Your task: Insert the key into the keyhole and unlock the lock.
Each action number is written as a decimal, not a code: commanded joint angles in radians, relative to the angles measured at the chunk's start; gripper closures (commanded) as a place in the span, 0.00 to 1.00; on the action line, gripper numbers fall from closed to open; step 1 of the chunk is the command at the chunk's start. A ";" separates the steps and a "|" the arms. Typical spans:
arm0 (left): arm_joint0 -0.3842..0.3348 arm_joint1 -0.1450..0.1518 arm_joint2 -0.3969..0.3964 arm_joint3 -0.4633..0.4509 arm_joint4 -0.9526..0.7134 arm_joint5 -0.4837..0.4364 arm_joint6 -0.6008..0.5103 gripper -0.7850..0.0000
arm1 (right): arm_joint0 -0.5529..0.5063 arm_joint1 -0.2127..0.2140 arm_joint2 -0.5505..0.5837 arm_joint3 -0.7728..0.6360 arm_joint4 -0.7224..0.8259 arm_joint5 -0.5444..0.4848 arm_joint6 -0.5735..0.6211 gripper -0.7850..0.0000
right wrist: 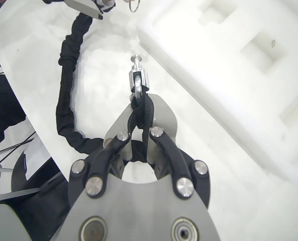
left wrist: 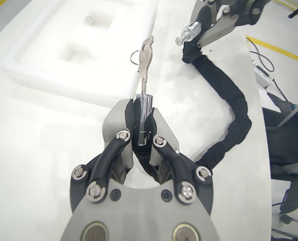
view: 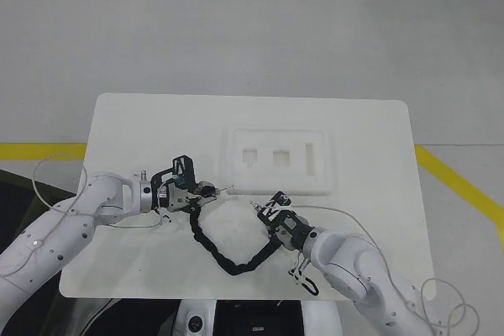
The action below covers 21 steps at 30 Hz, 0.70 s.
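The left jaws were closed on the chrome lock cylinder (left wrist: 142, 116), over the tabletop (view: 134, 134) near the foam tray (left wrist: 63, 51). The key (left wrist: 146, 58) sat in its keyhole with nothing gripping it, so a tilt or jolt could let it slide out. The right jaws were clamped on the black sleeved chain (right wrist: 66, 76) just behind the pin end (right wrist: 138, 76), apart from the cylinder. Spreading the arms might tauten the chain and twist the cylinder loose.
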 commanded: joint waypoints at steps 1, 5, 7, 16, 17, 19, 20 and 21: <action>0.012 0.005 -0.018 -0.019 -0.020 0.029 -0.048 1.00 | 0.000 -0.001 0.000 0.008 0.003 0.005 0.002 0.64; 0.027 0.014 -0.054 -0.048 -0.038 0.078 -0.134 1.00 | -0.001 -0.003 0.004 0.016 0.007 0.015 0.009 0.54; 0.031 0.015 -0.069 -0.057 -0.047 0.095 -0.159 1.00 | -0.006 -0.003 0.015 0.004 0.012 0.018 0.002 0.53; 0.002 -0.012 -0.069 -0.039 -0.056 0.122 -0.279 0.89 | -0.073 0.013 0.107 -0.110 0.076 -0.067 -0.059 0.07; -0.004 -0.019 -0.063 -0.035 -0.056 0.128 -0.284 0.91 | -0.082 0.015 0.119 -0.121 0.084 -0.074 -0.064 0.04; -0.013 -0.033 -0.052 -0.024 -0.054 0.136 -0.270 0.88 | -0.099 0.018 0.142 -0.142 0.106 -0.086 -0.077 0.00; -0.018 -0.039 -0.046 -0.017 -0.045 0.142 -0.269 0.75 | -0.108 0.019 0.153 -0.151 0.118 -0.093 -0.083 0.00; -0.023 -0.045 -0.041 -0.013 -0.040 0.145 -0.267 0.56 | -0.116 0.021 0.164 -0.161 0.126 -0.100 -0.084 0.00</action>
